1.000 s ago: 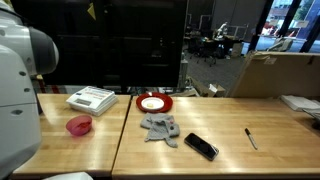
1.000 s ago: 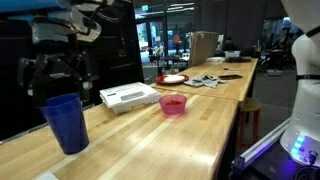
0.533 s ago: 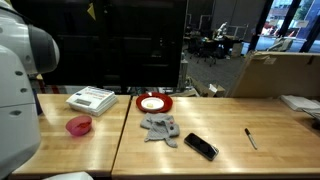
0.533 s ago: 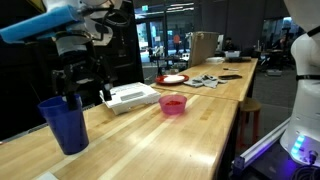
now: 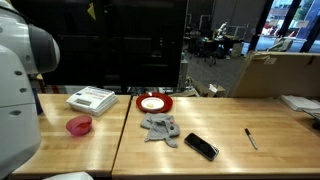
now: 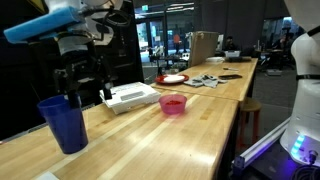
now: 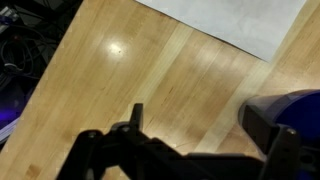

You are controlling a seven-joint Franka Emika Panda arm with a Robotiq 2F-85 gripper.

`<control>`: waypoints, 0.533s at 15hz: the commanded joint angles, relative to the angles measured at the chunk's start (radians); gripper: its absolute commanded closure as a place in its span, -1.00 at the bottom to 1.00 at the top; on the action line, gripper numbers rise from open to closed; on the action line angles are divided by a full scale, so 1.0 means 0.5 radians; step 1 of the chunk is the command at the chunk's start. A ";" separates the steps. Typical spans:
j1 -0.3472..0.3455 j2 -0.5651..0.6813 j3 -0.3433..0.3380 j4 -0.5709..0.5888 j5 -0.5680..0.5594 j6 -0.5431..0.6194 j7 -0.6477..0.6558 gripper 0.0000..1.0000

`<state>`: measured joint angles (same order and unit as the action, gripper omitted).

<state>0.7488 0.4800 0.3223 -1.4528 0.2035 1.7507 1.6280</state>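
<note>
cup [image 6: 65, 125] 1 | bowl [image 6: 173, 103] 1 | plate [image 5: 167, 104] 1 | phone [image 5: 200, 146] 1 | pen [image 5: 251, 138] 1

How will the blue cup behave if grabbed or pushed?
Blue cup stands tall on a narrower base: likely tips if pushed high. Looks like thin plastic: probably light, walls may flex under a squeeze. Glossy wood table likely lets it slide.

Blue cup [image 6: 63, 125]: one item, deep blue plastic tumbler with smooth walls tapering slightly toward the base. It stands upright with its open mouth up; contents cannot be told. It rests on the light wooden worktop [image 6: 190, 140], toward the near end in an exterior view. It sits just below and beside the open gripper [image 6: 84, 95], apart from it. In the wrist view only its rim and upper wall [image 7: 285, 108] show, at the right edge.
</note>
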 commanded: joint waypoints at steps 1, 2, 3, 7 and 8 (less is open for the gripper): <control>0.027 -0.047 -0.038 -0.017 -0.012 -0.021 0.054 -1.00; 0.028 -0.049 -0.041 -0.017 -0.015 -0.020 0.061 -1.00; 0.026 -0.053 -0.042 -0.017 -0.014 -0.025 0.068 -1.00; 0.020 -0.059 -0.046 -0.010 -0.010 -0.090 0.084 -1.00; 0.021 -0.064 -0.048 -0.006 -0.013 -0.110 0.094 -1.00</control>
<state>0.7487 0.4772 0.3123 -1.4518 0.2033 1.7350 1.6454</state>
